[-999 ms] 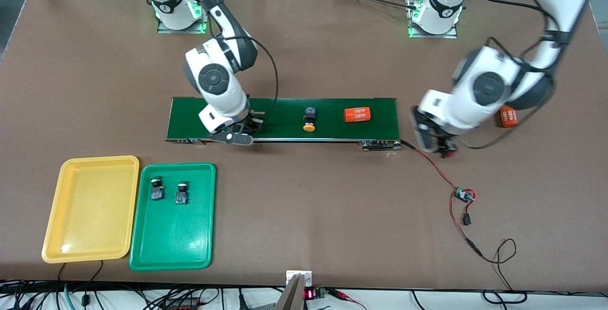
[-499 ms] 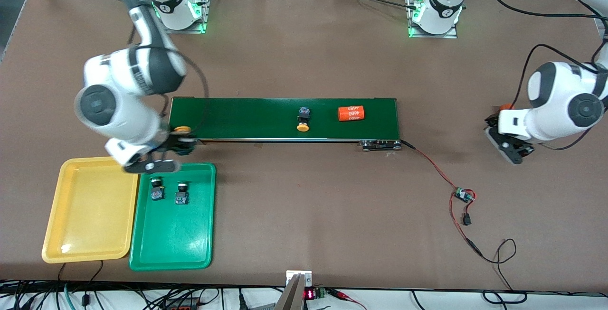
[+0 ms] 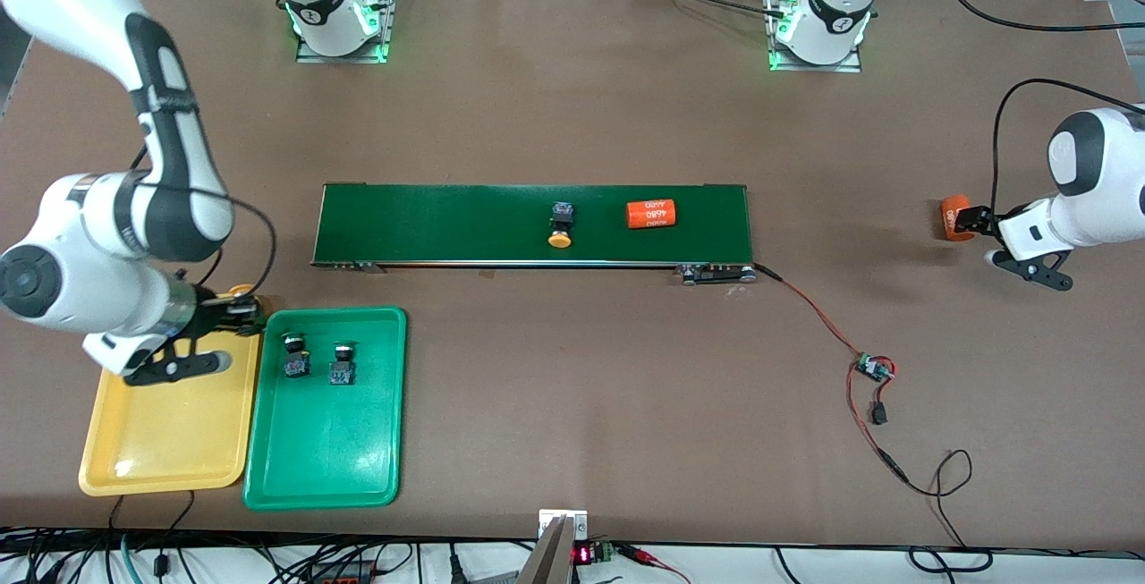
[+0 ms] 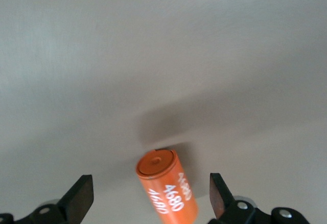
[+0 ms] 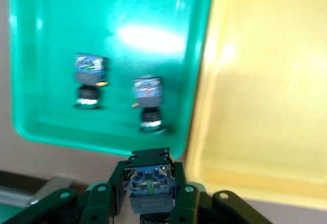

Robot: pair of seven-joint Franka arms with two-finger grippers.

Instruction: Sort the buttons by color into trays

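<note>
Yellow-capped button (image 5: 148, 185) clenched in right pincer (image 3: 234, 311) over yellow tray (image 3: 161, 441); left pincer (image 4: 150, 203) released astride orange cylinder (image 4: 168, 191).

The right end effector (image 3: 234, 307) hangs over the rim of the yellow tray (image 3: 161, 441), clamped on a yellow-capped button (image 3: 240, 294). Beside it, the green tray (image 3: 322, 459) holds two black-capped buttons (image 3: 295, 355) (image 3: 341, 364). On the conveyor belt (image 3: 429, 222) lie another yellow-capped button (image 3: 561, 228) and an orange cylinder (image 3: 650, 214). The left end effector (image 3: 979, 240) sits at the left arm's end of the tabletop (image 3: 572, 101), spread wide around a second orange cylinder (image 3: 950, 217).
</note>
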